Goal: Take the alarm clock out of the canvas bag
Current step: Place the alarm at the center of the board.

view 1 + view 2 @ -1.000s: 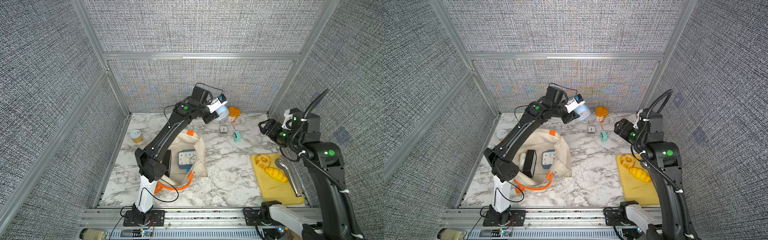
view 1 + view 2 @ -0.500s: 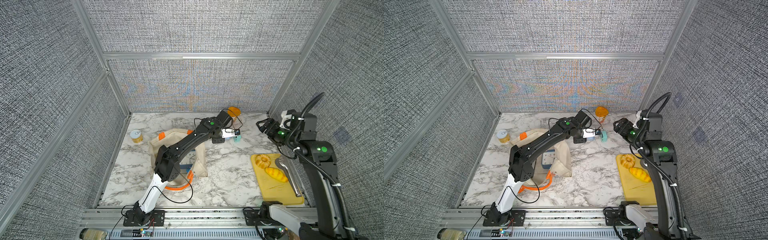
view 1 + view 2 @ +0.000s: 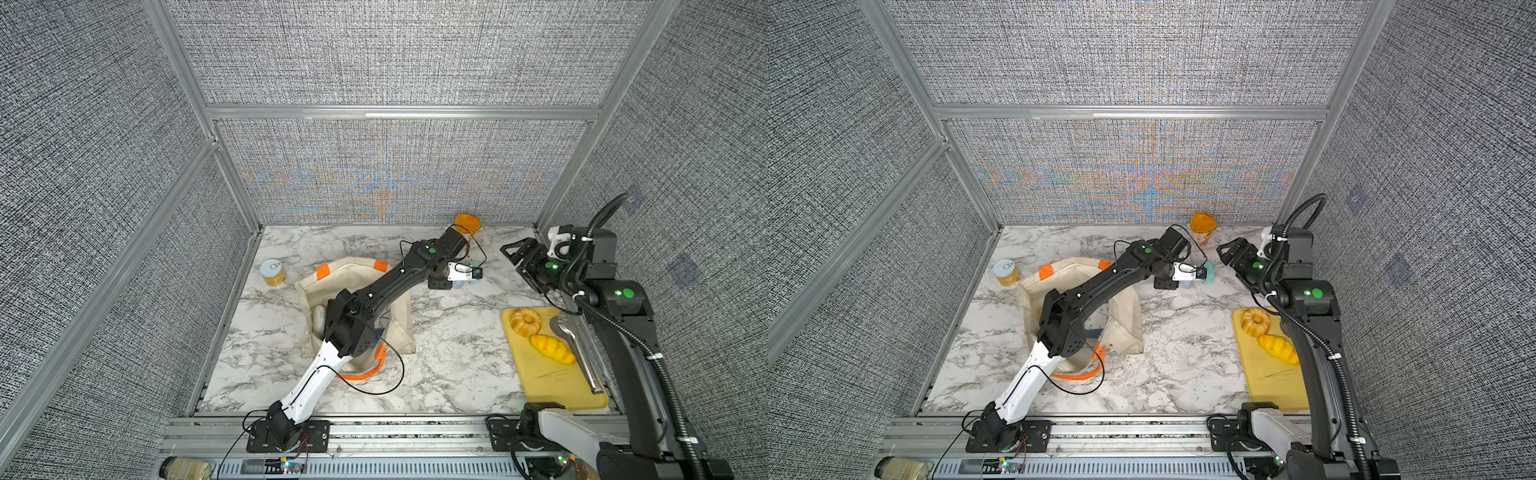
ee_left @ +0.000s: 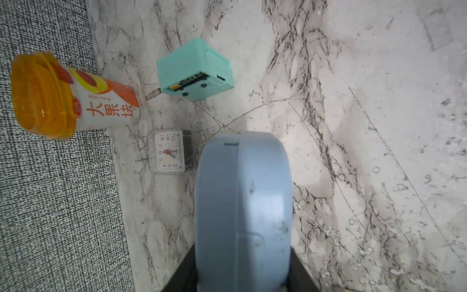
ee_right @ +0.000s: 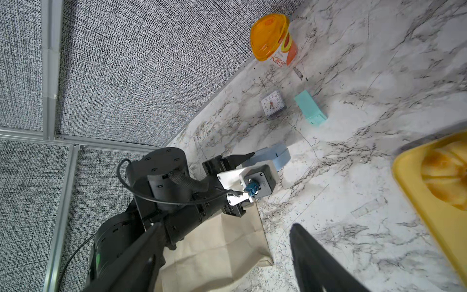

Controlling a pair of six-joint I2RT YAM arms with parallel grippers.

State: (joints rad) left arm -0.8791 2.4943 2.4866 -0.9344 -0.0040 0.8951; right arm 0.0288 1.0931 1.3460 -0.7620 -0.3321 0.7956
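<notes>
One second back my left hand (image 4: 242,263) was up high by the back wall with the pale blue alarm clock (image 4: 242,192); now it's swung down low over the desk (image 4: 366,113), well clear of the canvas bag (image 3: 401,328), so the clock's out and I reckon only the set-down is left. Left hand clamped on either side of the clock, which sticks out ahead of my fingers, rim towards the desk; touching down or just above, I can't tell. Small see-through clock (image 4: 168,151) just beside it, teal clock (image 4: 194,68) a little beyond. Another clock face (image 3: 1099,322) shows in the bag under my arm. Right hand (image 3: 515,254) spread open, empty, hanging well apart
</notes>
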